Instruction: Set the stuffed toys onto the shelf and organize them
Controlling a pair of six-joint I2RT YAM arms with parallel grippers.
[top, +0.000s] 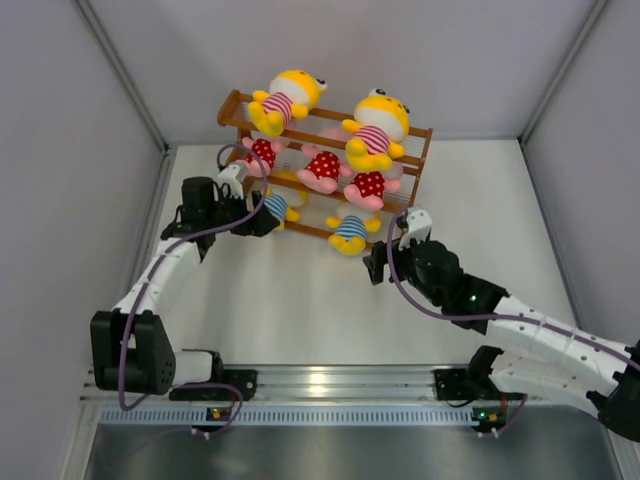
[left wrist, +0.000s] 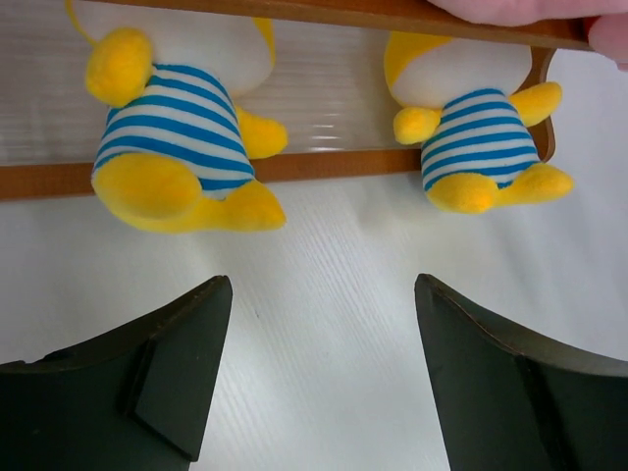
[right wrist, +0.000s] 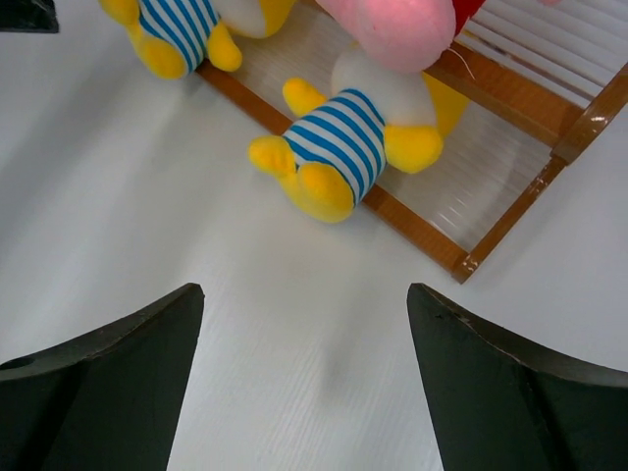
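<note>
Left tool (left wrist: 322,289) and right tool (right wrist: 304,294) are both apart, holding nothing. Just ahead of each, blue-striped toys (left wrist: 172,128) sit on the shelf (left wrist: 324,164) bottom tier, feet over its edge. I think a slow, gentle push deeper is enough, without bumping the wood.

Brown shelf (right wrist: 417,231), yellow toys (top: 375,125) in pink or blue stripes, pink toys (top: 322,168) in white-dotted red

Bright, even overhead light, soft shadows, glare spot on the metal rail (top: 320,378) at the near edge of the table (top: 300,300), wrist views sharp but dark fingers (left wrist: 177,373) slightly soft.
</note>
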